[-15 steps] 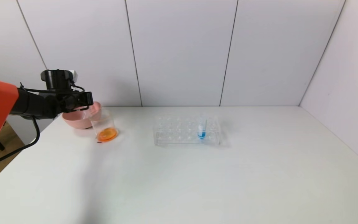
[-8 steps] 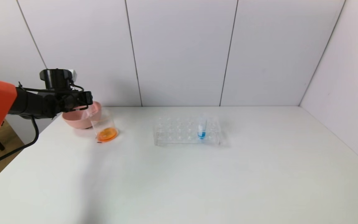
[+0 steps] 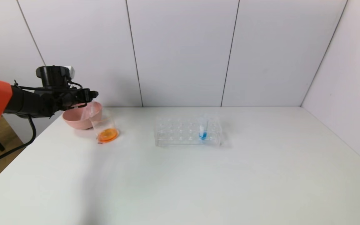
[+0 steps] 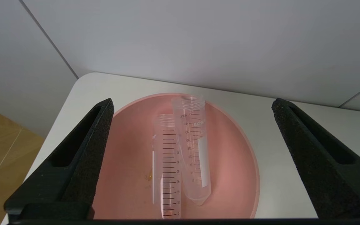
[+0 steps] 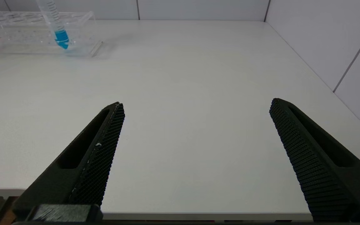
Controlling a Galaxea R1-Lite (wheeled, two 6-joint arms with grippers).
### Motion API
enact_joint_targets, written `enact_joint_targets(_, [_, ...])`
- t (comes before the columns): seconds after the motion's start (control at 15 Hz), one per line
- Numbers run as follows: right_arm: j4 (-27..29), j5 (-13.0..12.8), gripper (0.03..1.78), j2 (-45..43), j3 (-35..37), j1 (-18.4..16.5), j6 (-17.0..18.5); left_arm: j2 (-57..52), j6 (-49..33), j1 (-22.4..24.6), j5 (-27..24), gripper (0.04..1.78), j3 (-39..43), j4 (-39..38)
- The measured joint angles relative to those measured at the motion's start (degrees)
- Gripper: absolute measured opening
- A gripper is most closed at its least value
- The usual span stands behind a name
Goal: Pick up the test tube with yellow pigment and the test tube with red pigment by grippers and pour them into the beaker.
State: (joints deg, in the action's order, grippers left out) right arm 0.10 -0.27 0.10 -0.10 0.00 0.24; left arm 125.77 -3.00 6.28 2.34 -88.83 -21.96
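Left gripper (image 3: 87, 93) hangs over pink bowl (image 3: 70, 120), jaws wide, nothing between them. Two emptied tubes (image 4: 186, 150) lie in the bowl below. Beaker (image 3: 105, 126) sits just beside the bowl, tight there. Rack (image 3: 173, 132) w/ blue tube (image 3: 202, 129) mid-worktop. Worktop (image 3: 230, 181) bare in front and to the right.

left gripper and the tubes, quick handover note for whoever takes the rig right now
Left gripper: open, empty, above the pink bowl.
Right gripper: open, empty, parked over bare table near its front edge.
Two empty tubes lie in the bowl; the beaker beside it holds orange liquid.
Blue tube stands in the rack.
Done: both pours, tubes discarded.
Left: retract the left arm.
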Motion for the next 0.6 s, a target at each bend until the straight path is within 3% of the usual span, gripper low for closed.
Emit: enact_joint_targets(0.6, [0.0, 0.0, 1.7, 0.0, 0.0, 0.0, 0.02, -20.54, 7.95, -2.78, -2.52, 1.77, 8.0, 0.85])
